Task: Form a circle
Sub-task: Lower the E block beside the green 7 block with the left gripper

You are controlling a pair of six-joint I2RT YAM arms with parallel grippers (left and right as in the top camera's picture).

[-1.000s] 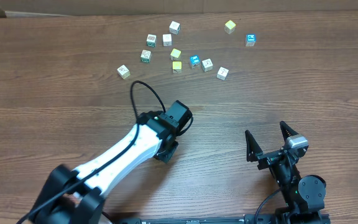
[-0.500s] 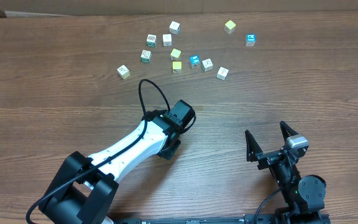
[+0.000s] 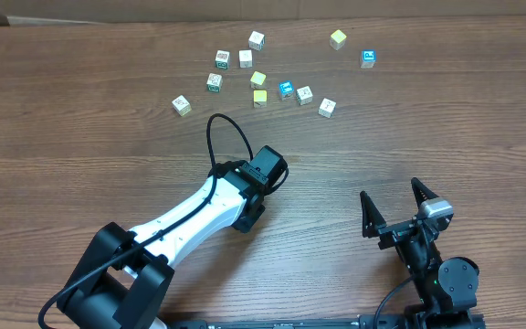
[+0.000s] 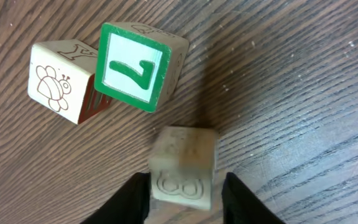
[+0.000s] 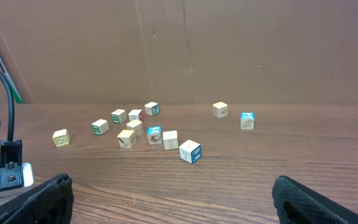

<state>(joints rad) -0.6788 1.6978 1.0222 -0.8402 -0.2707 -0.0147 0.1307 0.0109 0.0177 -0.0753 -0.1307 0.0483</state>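
Left claw (image 4: 185, 178) is partly open, loosely straddling a blurred cube (image 4: 183, 163), seemingly not gripping it. The circle (image 4: 123, 87), a tight cluster, sits at its 11 o'clock: green cube (image 4: 137, 62), bee cube (image 4: 56, 84) beside it. The cubes look light, rigid, easily nudged; pinch opposite flat faces. Right claw (image 3: 390, 190) is wide open, empty.

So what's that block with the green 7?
The green block is a small pale wooden cube. The face toward the camera has a thick green border round a white square with a green 7, turned askew. It sits on the brown table, one side seemingly against the bee block. A blurred third block lies just beyond its corner, seemingly apart.
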